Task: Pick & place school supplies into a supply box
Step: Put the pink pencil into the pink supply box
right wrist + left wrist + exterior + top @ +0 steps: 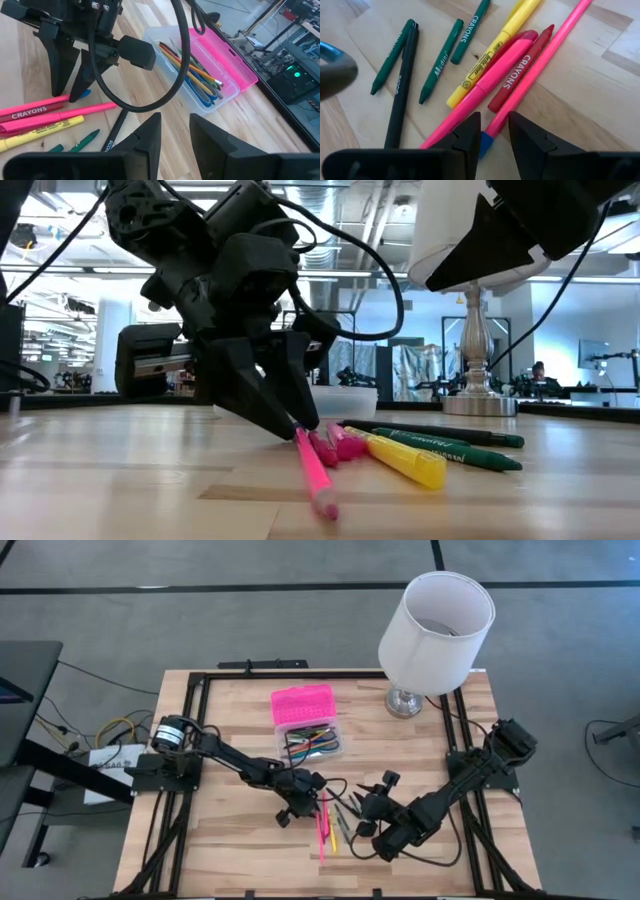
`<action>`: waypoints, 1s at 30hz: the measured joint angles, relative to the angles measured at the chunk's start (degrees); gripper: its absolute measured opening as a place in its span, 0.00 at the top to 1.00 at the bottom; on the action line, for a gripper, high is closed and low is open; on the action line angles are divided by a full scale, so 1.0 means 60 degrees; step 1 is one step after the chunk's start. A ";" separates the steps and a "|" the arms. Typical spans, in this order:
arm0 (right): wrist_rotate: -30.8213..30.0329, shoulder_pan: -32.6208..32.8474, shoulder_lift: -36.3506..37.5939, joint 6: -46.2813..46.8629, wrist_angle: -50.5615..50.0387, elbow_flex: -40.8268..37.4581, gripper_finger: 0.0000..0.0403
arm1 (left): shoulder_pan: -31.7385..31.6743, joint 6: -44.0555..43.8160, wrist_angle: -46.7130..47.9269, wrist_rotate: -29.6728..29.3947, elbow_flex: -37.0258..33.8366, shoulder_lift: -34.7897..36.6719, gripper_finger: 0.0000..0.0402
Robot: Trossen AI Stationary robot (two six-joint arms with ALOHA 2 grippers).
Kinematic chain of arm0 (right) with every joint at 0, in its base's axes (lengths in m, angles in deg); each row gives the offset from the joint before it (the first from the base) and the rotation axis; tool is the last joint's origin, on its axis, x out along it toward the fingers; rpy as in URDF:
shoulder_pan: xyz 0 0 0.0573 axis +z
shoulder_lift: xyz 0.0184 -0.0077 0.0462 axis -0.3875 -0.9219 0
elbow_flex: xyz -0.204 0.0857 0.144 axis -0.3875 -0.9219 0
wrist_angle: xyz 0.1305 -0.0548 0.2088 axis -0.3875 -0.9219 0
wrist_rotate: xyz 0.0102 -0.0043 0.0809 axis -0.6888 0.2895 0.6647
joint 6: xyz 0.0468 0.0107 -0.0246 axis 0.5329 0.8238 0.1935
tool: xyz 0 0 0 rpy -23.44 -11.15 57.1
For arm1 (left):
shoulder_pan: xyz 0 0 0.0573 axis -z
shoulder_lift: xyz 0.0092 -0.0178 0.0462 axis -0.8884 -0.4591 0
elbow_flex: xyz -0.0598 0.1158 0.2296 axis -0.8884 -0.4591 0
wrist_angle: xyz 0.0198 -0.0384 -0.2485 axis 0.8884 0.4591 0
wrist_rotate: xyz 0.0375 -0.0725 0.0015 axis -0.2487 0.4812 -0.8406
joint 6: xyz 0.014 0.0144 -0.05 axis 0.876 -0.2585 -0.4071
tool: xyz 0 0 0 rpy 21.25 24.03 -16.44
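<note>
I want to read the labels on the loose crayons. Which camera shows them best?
The left wrist view: the crayons lie close, their lettering legible. The right wrist view shows one red label; the low view shows the green ones side-on; the high view shows thin slivers.

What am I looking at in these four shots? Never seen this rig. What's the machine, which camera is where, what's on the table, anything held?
Two dark robot arms work at a wooden table. One picture looks straight down, one sits at table height, and one camera rides on each wrist.

The left pincer points down with its fingers either side of the blue end of a pink pencil that lies flat on the wood, so nothing is lifted. The right pincer hangs open and empty nearby.

Beside the pencil lie a pink highlighter, a yellow highlighter, a red crayon, green crayons and a black pen.

Farther back is the supply box, open, pink lid folded back, several items inside. A white lamp stands at the far corner.
</note>
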 joint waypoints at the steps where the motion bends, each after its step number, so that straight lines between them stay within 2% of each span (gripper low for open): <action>1: 0.0002 0.0000 0.0000 0.0000 -0.0003 0.0000 0.76 | 0.0000 0.0000 0.0131 -0.0004 0.0016 0.0007 0.76; 13: 0.0011 0.0000 0.0000 0.0000 0.0038 -0.0001 0.76 | 0.0000 -0.0330 0.0817 -0.0041 0.0028 0.0073 0.76; 24: 0.0018 0.0004 0.0000 0.0000 0.0040 0.0000 0.76 | 0.0022 0.1055 0.0412 0.0067 -0.0019 0.0033 0.77; 30: 0.0018 -0.0004 0.0000 0.0000 0.0037 0.0000 0.76 | 0.0179 0.1913 0.0342 -0.0618 -0.0021 0.0048 0.81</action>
